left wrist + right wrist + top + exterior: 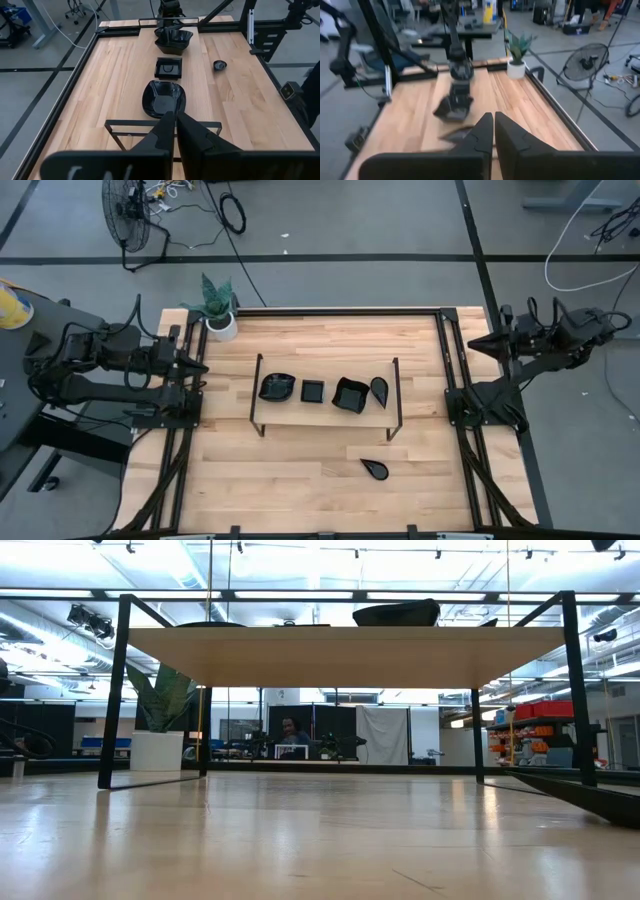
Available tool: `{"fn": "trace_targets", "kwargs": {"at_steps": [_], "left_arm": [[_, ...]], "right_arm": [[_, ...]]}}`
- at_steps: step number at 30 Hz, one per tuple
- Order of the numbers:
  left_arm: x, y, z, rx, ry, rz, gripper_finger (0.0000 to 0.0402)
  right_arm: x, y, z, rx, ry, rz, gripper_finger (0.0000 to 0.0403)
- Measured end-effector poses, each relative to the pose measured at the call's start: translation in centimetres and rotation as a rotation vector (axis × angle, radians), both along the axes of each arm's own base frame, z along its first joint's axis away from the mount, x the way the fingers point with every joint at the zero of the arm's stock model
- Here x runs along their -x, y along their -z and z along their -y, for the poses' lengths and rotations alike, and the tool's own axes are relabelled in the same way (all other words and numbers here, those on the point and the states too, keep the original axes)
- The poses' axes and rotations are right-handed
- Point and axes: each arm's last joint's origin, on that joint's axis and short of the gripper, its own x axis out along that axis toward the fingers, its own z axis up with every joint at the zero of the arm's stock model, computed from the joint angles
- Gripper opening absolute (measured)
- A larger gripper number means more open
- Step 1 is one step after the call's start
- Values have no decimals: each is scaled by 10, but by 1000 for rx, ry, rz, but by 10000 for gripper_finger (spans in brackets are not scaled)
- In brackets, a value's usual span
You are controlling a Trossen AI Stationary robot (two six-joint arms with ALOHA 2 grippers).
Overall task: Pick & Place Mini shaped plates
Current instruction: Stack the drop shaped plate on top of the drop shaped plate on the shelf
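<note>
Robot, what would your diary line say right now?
left end effector: shut, waiting at table's left edge | right end effector: shut, moving at right | four plates on shelf | one plate on table

Four glossy black plates (312, 391) in a row; a fifth teardrop plate (375, 469) apart.

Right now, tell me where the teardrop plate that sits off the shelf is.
In the high view, the lone teardrop plate lies on the bare table, just outside the wire frame, right of centre and below the square dish.

Both arms are matte black, built of blocky jointed links with looping black cables. The left end effector (175, 131) and right end effector (493, 131) each have two angular, tapering black fingers.
</note>
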Motion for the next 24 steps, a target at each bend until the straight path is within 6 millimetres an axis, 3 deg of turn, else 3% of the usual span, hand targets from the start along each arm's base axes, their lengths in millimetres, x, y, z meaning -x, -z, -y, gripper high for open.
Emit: {"fn": "trace_targets", "kwargs": {"at_steps": [6,10,15,24], "left_arm": [[0,0,0,0,0,0,25],[0,0,0,-1,0,0,25],[0,0,0,0,0,0,25],[0,0,0,0,1,0,25]], "right_arm": [[-4,-12,-2,-143,19,128,23],[-18,-15,-8,-168,15,204,23],[-51,-11,-24,-62,-69,210,23],[-117,3,-59,46,-277,23,23]]}}
